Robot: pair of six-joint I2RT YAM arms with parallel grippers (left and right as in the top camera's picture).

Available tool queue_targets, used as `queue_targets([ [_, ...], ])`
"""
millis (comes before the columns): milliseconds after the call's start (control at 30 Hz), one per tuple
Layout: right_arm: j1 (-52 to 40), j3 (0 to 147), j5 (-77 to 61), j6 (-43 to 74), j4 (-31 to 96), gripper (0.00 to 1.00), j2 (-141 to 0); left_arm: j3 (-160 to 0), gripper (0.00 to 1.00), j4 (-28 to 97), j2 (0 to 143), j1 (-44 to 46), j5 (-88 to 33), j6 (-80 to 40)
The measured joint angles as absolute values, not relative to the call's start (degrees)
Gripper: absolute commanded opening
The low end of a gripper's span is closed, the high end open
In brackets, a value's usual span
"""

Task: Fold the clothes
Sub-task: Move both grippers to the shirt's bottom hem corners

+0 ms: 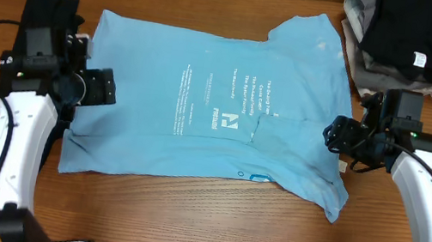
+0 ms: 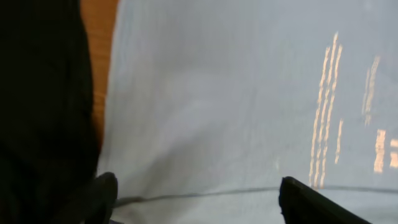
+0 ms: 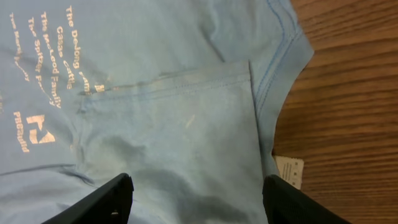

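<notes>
The light blue T-shirt (image 1: 217,113) lies spread across the desk (image 1: 183,220), with the left end effector (image 1: 111,89) and right end effector (image 1: 331,133) both wide, empty, over its opposite edges.

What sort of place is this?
Probably a robotics lab or test bench, not a laundry: a left arm and right arm stand at a plain wooden table, with one light blue T-shirt spread flat between them and a pile of other clothes in the corner.

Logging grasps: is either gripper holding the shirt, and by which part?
Nothing held; left gripper and right gripper stand open over the blue T-shirt.
</notes>
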State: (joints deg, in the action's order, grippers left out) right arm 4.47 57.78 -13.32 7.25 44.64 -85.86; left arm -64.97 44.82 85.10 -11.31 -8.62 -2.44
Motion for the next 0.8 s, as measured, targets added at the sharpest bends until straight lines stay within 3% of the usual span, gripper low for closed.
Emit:
queue_targets([
  [233,4.45,57.78,-14.61,6.63,46.41,0.70,-85.84,-64.73,0.75,52.93,88.05,-11.31,-7.86,-2.63],
  [800,4.36,57.78,-15.44,4.45,32.62,0.70,-94.45,-59.53,0.76,40.42,96.66,-11.31,-7.94,-2.66],
])
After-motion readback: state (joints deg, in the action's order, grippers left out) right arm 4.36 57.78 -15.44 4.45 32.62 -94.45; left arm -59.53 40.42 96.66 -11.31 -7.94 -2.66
